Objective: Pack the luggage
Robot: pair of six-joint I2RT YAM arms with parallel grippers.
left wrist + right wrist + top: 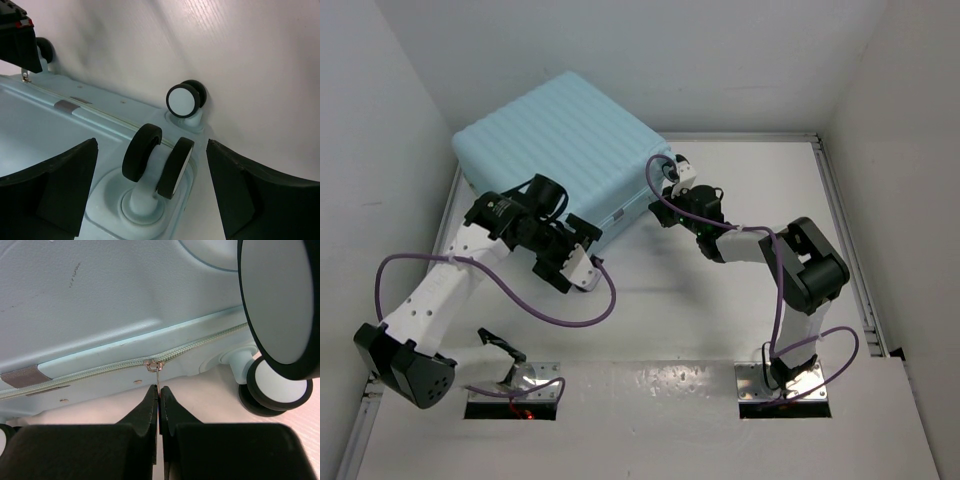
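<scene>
Top external view: the closed pale-blue luggage (560, 140) lies flat at about 11 o'clock on the white table (720, 320), its ribbed shell facing up. The left gripper (582, 262) sits at the luggage's 6 o'clock corner, and the right gripper (672, 180) is against its 3 o'clock edge.

Left wrist view: the black fingers (60, 190) are spread wide and hold nothing. A twin caster wheel (157, 160) stands in the gap between them without touching either. A second caster (186, 99) sits beyond it at 12 o'clock, against the table.

Right wrist view: the fingers (145, 415) are pressed together, pinching the thin metal zipper pull (158, 377) that hangs from the zipper (100, 371) along the shell's seam. Another black-and-white wheel (277, 300) fills the 2 o'clock corner.
</scene>
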